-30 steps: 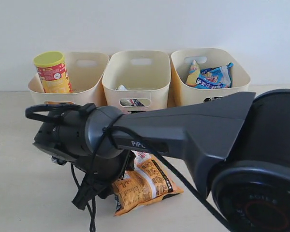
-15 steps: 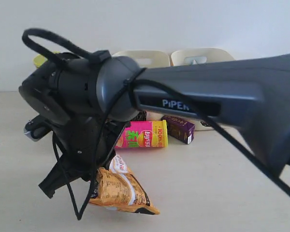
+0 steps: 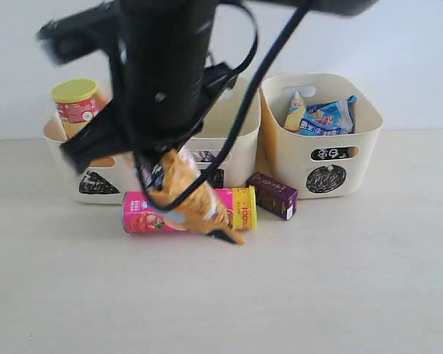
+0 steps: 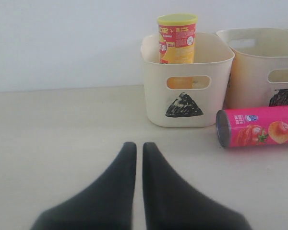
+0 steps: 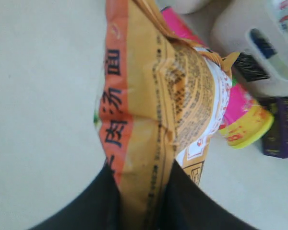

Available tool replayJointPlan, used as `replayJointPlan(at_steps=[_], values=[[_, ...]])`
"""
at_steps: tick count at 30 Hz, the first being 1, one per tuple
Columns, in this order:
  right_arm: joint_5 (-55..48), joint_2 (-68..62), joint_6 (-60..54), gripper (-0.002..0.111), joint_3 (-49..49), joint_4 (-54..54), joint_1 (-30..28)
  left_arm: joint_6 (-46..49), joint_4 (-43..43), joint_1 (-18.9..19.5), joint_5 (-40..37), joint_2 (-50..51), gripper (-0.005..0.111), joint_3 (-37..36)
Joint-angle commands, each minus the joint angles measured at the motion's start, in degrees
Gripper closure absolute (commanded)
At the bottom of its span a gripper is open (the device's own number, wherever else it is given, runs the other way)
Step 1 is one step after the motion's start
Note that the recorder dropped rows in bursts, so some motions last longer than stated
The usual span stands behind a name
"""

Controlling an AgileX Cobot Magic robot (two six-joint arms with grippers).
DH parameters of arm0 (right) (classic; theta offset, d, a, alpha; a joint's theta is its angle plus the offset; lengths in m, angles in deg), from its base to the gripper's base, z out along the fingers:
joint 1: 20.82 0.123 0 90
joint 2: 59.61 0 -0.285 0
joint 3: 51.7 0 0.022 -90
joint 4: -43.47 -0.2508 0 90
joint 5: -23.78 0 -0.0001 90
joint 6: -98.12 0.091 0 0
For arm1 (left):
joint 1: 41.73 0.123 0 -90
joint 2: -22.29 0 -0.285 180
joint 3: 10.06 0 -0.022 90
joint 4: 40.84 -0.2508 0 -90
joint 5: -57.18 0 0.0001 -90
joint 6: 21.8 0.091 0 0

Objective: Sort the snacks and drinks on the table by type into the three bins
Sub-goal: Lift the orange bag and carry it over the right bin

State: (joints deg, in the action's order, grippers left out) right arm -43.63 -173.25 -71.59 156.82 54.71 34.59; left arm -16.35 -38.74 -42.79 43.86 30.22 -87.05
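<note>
Two claws are mine. My right claw (image 5: 141, 191) is pinched tight on the top edge of the orange bag (image 5: 149, 110), which dangles in front of the pink tube (image 3: 144, 220). That tube lies on its side just near of the left bin (image 4: 153, 96) and middle bin (image 4: 249, 91), with the purple carton (image 3: 273, 195) at its right end. The yellow tube (image 4: 176, 40) stands in the left bin. My left claw (image 4: 139, 153) is closed and holds nothing.

Two-armed robot showing in charcoal and matte black.
The right arm (image 3: 162, 74) is showing a rounded dark-grey housing, with thin black cables (image 3: 262, 81) looping around it; the left fingers (image 4: 110, 196) are tapering as smooth black wedges into narrow rounded tips.
</note>
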Motion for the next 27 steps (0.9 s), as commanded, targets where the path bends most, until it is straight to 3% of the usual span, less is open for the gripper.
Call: replayJointPlan(at_steps=[1,7,9,11,14,16,19,27], values=[[2.1,6.2,-0.6,0.108,0.0,1.0,-7.6,0.2,0.2,-0.2,0.2,-0.1,0.103,-0.2],[8.9,11.4,-0.4,0.108,0.0,0.2,-24.8,0.2,0.2,-0.2,0.2,-0.1,0.103,-0.2],[12.7,11.1,-3.1,0.108,0.0,-6.0,-31.7,0.2,0.2,-0.2,0.2,-0.1,0.103,-0.2],[15.8,10.4,-7.7,0.108,0.0,-15.5,-36.0,0.2,0.2,-0.2,0.2,-0.1,0.103,-0.2],[21.9,6.1,-22.0,0.108,0.0,-42.2,-45.9,0.2,0.2,-0.2,0.2,-0.1,0.103,-0.2],[22.4,2.2,-29.6,0.108,0.0,-54.5,-50.5,0.2,0.2,-0.2,0.2,-0.1,0.103,-0.2],[25.4,-3.6,-31.2,0.108,0.0,-61.8,-53.7,0.2,0.2,-0.2,0.2,-0.1,0.103,-0.2],[32.3,-16.5,-39.3,0.108,0.8,-73.9,-53.7,0.2,0.2,-0.2,0.2,-0.1,0.103,-0.2]])
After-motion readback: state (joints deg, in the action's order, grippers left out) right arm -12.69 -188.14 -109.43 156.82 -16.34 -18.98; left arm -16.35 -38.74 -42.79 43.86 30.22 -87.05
